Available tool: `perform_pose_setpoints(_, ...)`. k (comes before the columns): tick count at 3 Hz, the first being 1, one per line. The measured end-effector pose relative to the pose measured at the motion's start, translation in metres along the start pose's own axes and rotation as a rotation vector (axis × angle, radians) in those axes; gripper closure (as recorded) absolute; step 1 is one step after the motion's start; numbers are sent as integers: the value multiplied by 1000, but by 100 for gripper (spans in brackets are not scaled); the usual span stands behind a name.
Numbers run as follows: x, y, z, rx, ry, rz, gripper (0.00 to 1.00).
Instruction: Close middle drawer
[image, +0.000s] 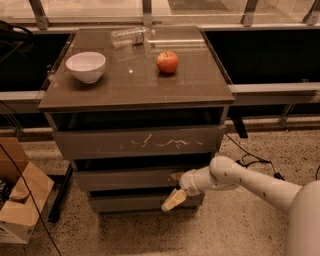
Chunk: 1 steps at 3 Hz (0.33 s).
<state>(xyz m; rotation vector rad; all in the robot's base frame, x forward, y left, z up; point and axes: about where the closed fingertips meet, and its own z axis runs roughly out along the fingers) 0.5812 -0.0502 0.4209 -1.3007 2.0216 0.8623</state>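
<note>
- As seen from the single camera view, the white arm (250, 181) enters from the lower right and reaches left and slightly up towards the cabinet (220, 95); its wrist narrows just in front of the drawer fronts.
- At the arm's end, the gripper (174, 188) sits at the right half of the middle drawer (120, 179), low on the cabinet face.
- That middle drawer, with its plain front, lies between the scratched drawer (135, 142) above and the bottom drawer (130, 203) below. A dark gap shows over its top edge.
- To the right of the cabinet the speckled floor (235, 225) is open, with black cables (252, 161) lying just behind the arm. To the left, a cardboard box (22, 202) stands near the cabinet's lower corner.
- On the cabinet top, well above the arm, a white bowl (86, 66), a red apple (168, 62) and a lying clear bottle (129, 36) are well apart from one another.
- The tan fingers (172, 201) are spread apart: one tip is at the middle drawer's upper edge, and the other slants down-left before the bottom drawer. They hold no loose object. Whether they press on the drawer front cannot be told.
</note>
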Motion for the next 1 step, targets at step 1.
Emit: perform_pose_setpoints(1,0,0,0,0,0,0,0)
